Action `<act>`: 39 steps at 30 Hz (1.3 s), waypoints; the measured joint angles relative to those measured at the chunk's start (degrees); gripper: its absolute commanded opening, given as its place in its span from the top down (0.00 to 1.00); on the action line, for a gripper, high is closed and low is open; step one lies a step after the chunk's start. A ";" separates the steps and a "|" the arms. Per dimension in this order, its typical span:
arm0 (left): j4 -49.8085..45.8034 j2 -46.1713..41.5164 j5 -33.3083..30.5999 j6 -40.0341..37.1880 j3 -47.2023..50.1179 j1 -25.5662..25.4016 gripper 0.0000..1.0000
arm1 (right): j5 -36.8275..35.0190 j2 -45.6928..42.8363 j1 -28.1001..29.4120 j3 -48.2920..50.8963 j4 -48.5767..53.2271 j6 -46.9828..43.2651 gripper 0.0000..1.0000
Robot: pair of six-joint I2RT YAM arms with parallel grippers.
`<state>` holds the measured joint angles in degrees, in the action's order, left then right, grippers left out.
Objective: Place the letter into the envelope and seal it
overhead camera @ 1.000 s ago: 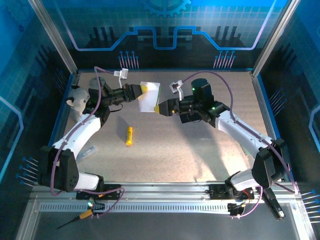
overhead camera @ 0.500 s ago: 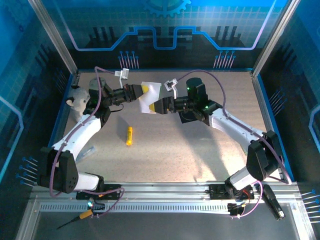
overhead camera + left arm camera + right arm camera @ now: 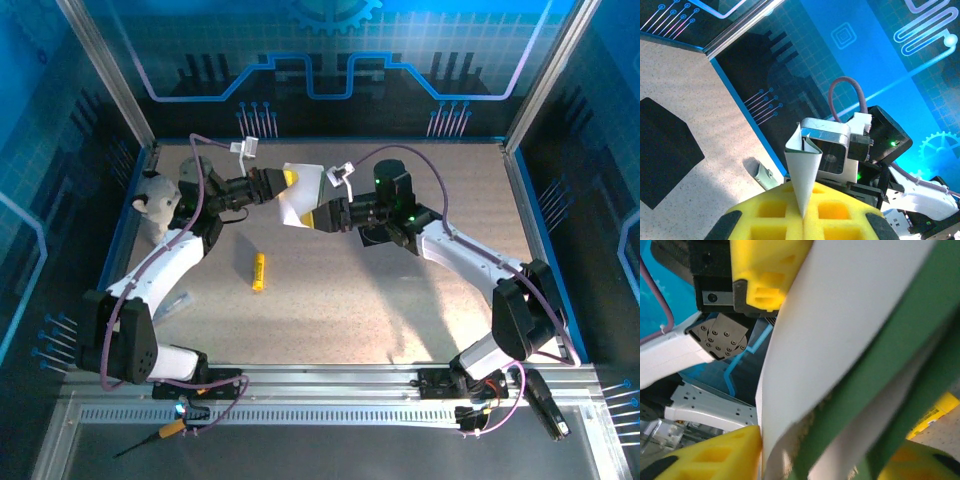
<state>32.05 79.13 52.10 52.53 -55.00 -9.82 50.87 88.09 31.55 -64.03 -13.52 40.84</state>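
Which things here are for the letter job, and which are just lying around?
For the job:
the letter
the envelope
the yellow stick

Just lying about:
the plush toy

Cool blue light glows from the enclosure walls (image 3: 40,200), while the desk (image 3: 400,310) is brightly and evenly lit from above, the arms (image 3: 470,255) casting soft, faint shadows on it. The overhead and left wrist views are sharp. In the right wrist view the letter (image 3: 840,330) sits very close, blurred, its green border smeared.
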 measured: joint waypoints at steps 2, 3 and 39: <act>-0.50 0.00 0.00 -0.31 0.00 0.00 0.88 | 0.39 -0.11 0.00 0.42 -0.15 0.20 0.65; -0.76 0.00 0.00 -0.46 0.00 0.00 0.86 | 0.52 -0.15 0.00 0.55 -0.20 0.22 0.68; 10.97 -1.68 13.97 2.56 2.19 6.19 0.40 | 8.83 0.50 -0.98 5.27 -26.01 21.42 0.74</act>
<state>43.03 77.45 66.06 55.09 -52.82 -3.64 59.70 88.60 30.57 -58.76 -39.53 62.26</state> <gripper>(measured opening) 0.601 0.264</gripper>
